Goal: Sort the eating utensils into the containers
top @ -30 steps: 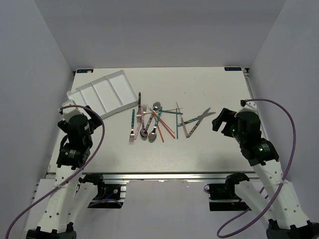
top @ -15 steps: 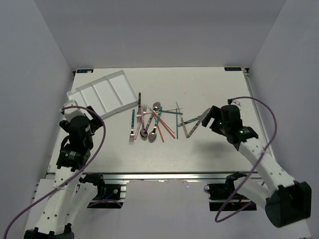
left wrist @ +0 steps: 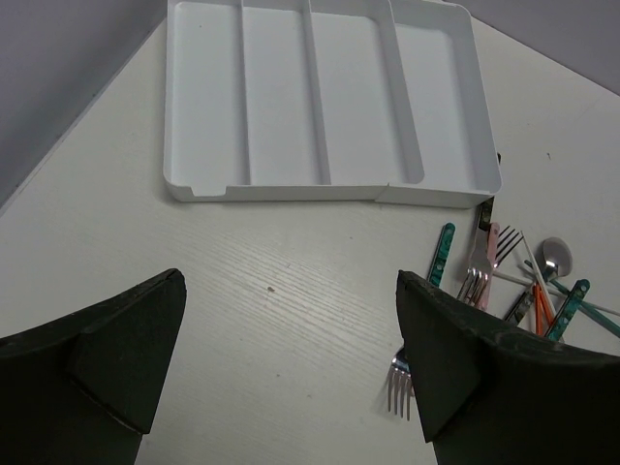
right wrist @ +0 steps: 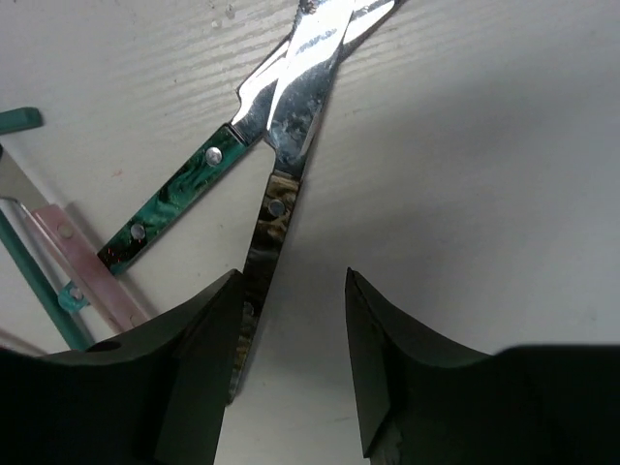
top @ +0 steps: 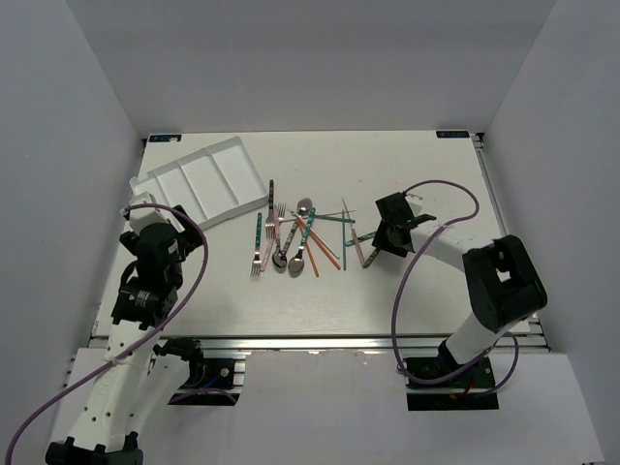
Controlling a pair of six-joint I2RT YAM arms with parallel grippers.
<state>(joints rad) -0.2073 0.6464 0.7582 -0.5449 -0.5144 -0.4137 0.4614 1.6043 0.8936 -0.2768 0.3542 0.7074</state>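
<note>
Tray point(left wrist: 281, 190): four compartments, far-left corner.
Knives point(right wrist: 184, 179): I count two, crossed.
Right gripper point(right wrist: 291, 291): narrow gap.
Left gripper point(left wrist: 289, 291): wide.

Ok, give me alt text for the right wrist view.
The open right gripper hovers low over two knives crossed at the blades: the dark knife runs into its gap, the teal knife angles left. A pink handle lies at far left.

Mirror-bright metal knife blades point(right wrist: 308, 68), smooth white plastic tray point(left wrist: 291, 190), matt wood-grained table point(left wrist: 271, 320).
</note>
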